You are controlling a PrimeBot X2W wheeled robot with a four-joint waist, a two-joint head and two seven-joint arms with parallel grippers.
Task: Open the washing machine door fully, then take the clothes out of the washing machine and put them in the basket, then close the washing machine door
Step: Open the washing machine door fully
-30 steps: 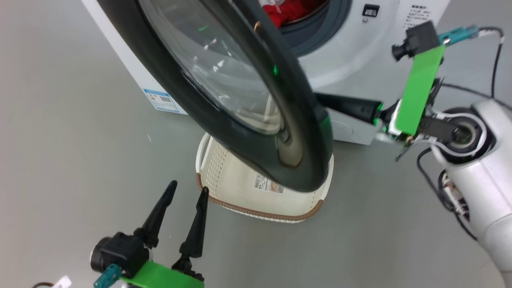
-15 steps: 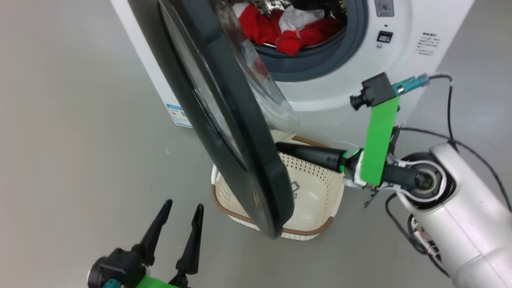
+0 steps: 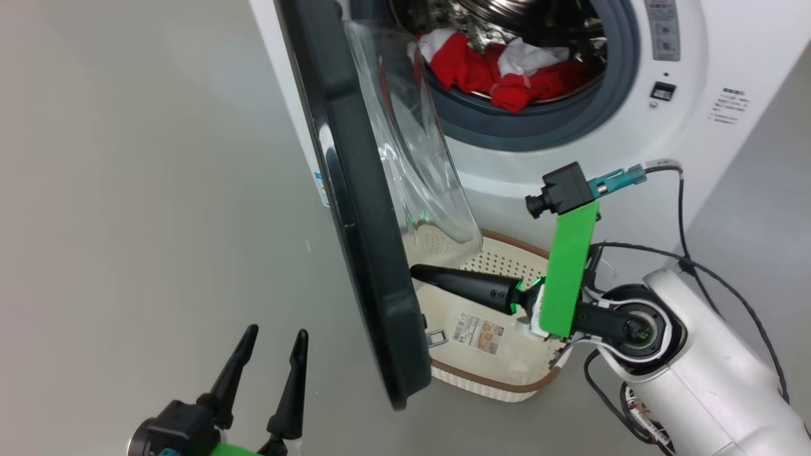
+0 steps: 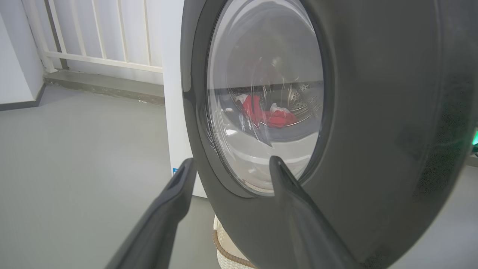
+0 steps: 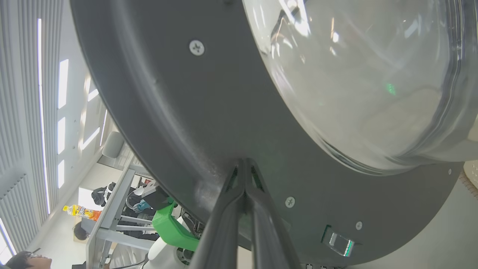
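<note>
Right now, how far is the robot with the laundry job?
Done: the washing machine door is unlatched and swung well out. In hand: the right gripper, shut, presses its tips on the door's inner face, seemingly to open it fully. Left: the clothes lie in the drum, the basket shows none, closing comes last.

No word, brand or number is sharp enough to read. The washer (image 3: 747,50) has a few lines of small grey print (image 3: 726,105) at the right of the head view, too fine to make out. A grey strip of marks (image 3: 662,28) at the top right is blurred. A sliver of blue label (image 3: 322,188) shows on its front beside the door (image 3: 361,253). The basket (image 3: 500,389) floor, lower centre, bears a paper label (image 3: 478,333) with dark print and a small colour picture, illegible. At the lower left of the right wrist view, a bottle (image 5: 80,212) has an orange-yellow label, unreadable.
</note>
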